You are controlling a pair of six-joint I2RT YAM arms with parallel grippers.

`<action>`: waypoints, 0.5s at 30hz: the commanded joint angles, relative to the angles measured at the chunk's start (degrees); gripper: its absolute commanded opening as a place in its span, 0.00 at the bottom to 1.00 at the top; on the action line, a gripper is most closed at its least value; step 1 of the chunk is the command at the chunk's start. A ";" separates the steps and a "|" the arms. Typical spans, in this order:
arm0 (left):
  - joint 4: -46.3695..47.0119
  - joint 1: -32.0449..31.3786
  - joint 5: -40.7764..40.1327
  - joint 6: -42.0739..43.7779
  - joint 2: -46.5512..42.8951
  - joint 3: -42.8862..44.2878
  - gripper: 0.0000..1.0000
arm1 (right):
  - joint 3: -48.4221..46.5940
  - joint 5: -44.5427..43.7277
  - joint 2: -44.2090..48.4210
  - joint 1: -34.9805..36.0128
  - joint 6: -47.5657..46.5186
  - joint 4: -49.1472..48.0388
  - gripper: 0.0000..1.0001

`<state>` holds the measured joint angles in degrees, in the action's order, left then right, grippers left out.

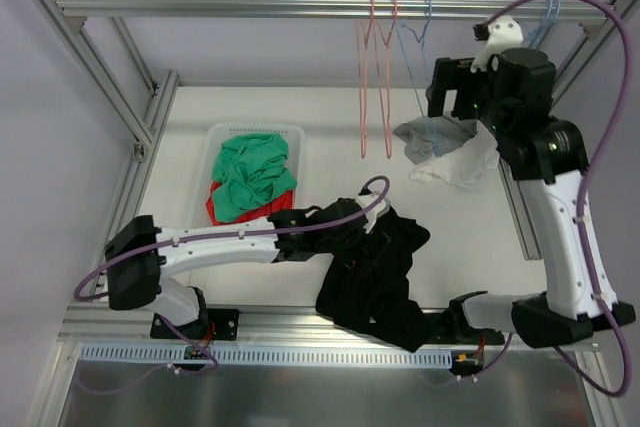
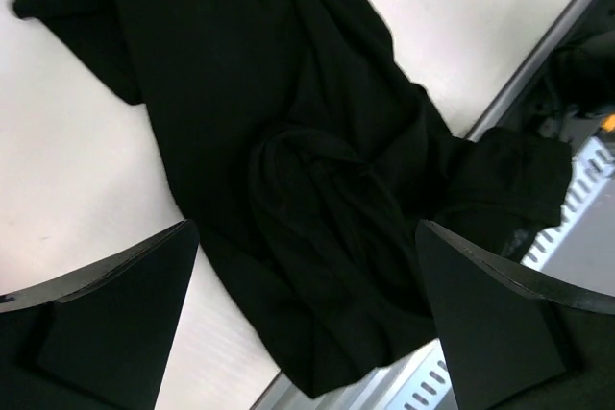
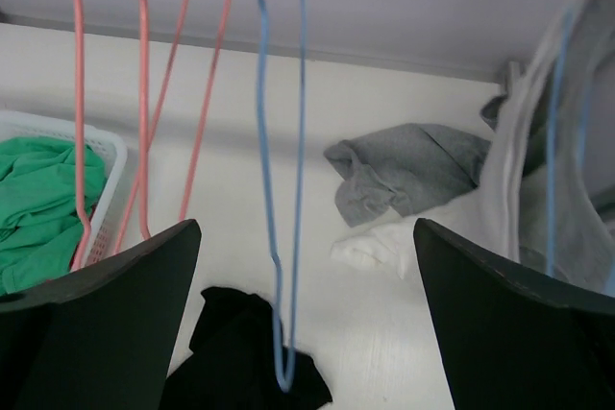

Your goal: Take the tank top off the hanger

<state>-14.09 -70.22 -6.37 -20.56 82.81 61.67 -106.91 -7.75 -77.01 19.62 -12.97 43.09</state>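
Right claw (image 3: 306, 228), spread apart, is hovering left of the hanging tank top (image 3: 588, 204) (frame right); aiming for one strap looks best.

Count recorded: two pink hangers (image 3: 79, 122), at least three blue hangers (image 3: 265, 141), one white basket (image 1: 255, 128). Garments, six in total: one green garment (image 1: 250, 177) and one red garment (image 1: 215, 209) in the basket; one black garment (image 1: 375, 277), one gray garment (image 3: 404, 170) and one white garment (image 3: 375, 247) on the tabletop (image 1: 480, 247); one pale tank top (image 3: 509, 189) hung.
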 commanded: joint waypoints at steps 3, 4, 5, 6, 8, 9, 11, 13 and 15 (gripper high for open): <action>2.66 -1.59 0.84 -0.02 10.17 6.35 0.99 | 8.80 -5.70 18.10 -2.74 0.40 4.02 1.00; 2.57 -2.03 -0.30 0.34 13.40 7.23 0.99 | 12.83 -5.26 21.00 -2.92 0.23 4.02 1.00; 2.49 -2.47 -2.31 0.69 15.00 8.63 0.98 | 14.52 -4.22 23.81 -2.92 0.05 4.19 0.99; 2.49 -3.34 -3.20 1.48 16.58 9.51 0.99 | 16.02 -1.86 28.54 -2.92 -0.12 4.54 1.00; 2.22 -3.52 -3.56 2.10 21.42 12.49 0.99 | 18.65 0.70 32.26 -2.92 -0.12 6.29 0.99; 1.96 -3.61 -4.60 2.27 23.00 13.64 0.99 | 19.37 3.68 35.50 -2.92 0.31 6.74 0.99; 0.21 -3.52 -6.63 2.01 28.62 18.10 0.99 | 21.91 7.29 38.50 -2.92 1.19 7.18 0.99; -2.78 -3.70 -8.48 1.14 34.14 20.85 0.99 | 23.15 14.50 42.20 -2.92 1.63 7.09 0.99; -3.75 -4.31 -10.93 0.09 37.41 22.88 0.99 | 24.12 19.32 43.70 -2.92 1.81 6.92 0.99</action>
<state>-14.41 -73.93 -11.79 -19.97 116.42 81.08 -84.73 1.04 -33.36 16.88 -12.19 49.71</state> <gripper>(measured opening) 0.986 0.993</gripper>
